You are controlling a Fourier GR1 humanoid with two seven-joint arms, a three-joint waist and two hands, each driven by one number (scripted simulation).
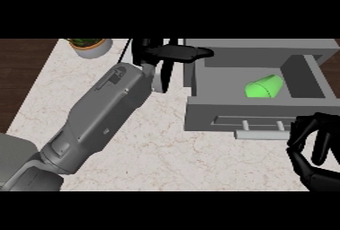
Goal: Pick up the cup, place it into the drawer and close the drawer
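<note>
A green cup [265,86] lies on its side inside the open grey drawer [232,117]. It looks light, rigid and smooth. Left hand [166,53] at twelve o'clock, fingers straight; right hand [317,148] at four o'clock, curled, empty, beside the drawer handle [262,134].

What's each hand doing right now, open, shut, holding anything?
Left hand: open, fingers straight, holding nothing, beside the open drawer.
Right hand: fingers curled, holding nothing, near the drawer handle.
The cup lies in the drawer.
</note>
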